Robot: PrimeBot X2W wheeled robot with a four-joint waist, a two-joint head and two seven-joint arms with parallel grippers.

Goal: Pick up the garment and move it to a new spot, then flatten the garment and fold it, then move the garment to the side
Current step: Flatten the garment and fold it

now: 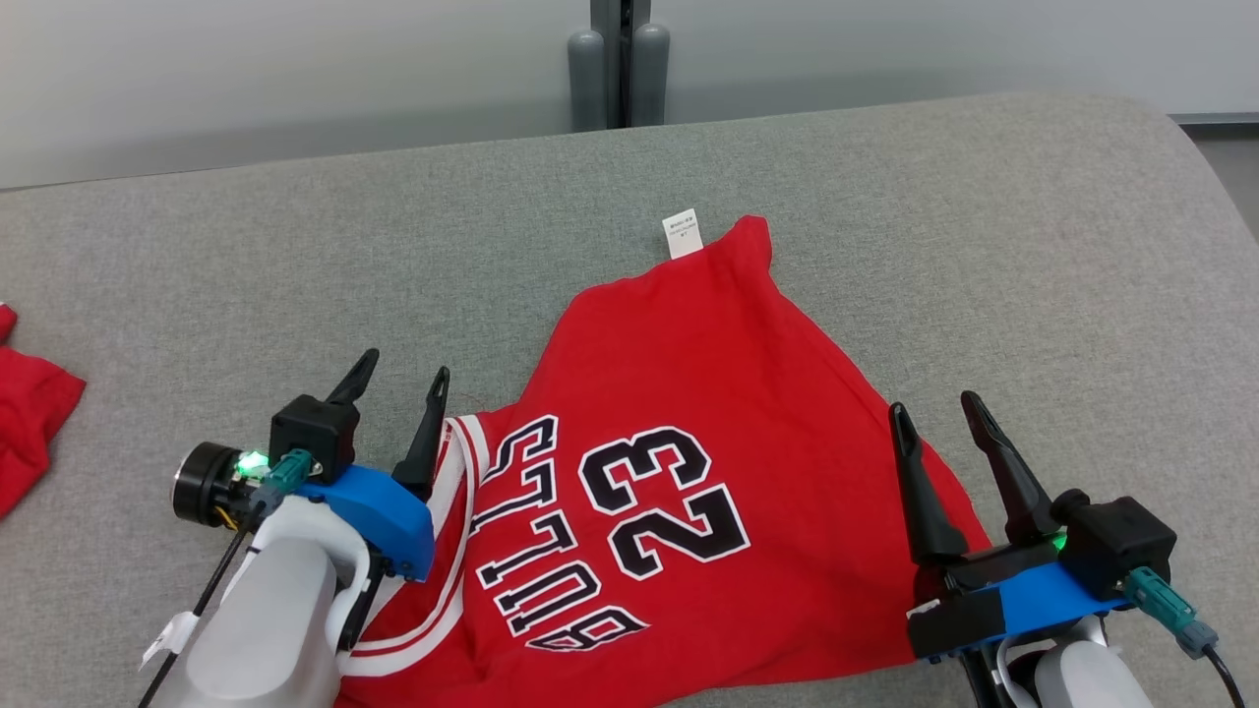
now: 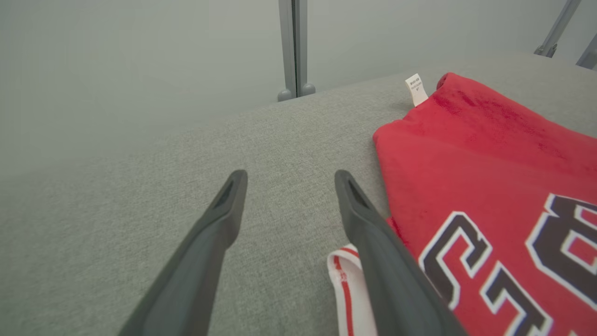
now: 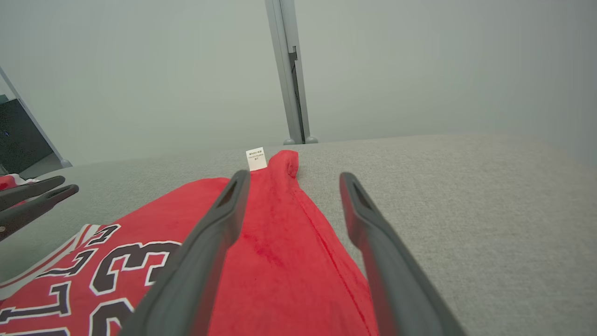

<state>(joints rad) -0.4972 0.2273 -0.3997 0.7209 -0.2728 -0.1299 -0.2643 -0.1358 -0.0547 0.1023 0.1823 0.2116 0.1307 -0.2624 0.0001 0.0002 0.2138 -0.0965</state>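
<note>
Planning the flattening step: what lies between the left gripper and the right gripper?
In the head view, the red jersey lies on the grey surface between the left gripper and the right gripper.

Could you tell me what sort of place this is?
Probably a lab or test space for garment folding: a grey fabric-covered surface holds a red jersey, another red garment lies at its left edge, and plain pale panels stand behind.

Pale forearms [image 1: 266, 610], blue brackets [image 1: 379, 509], 2 black tapered fingers [image 1: 920, 492] each.
</note>
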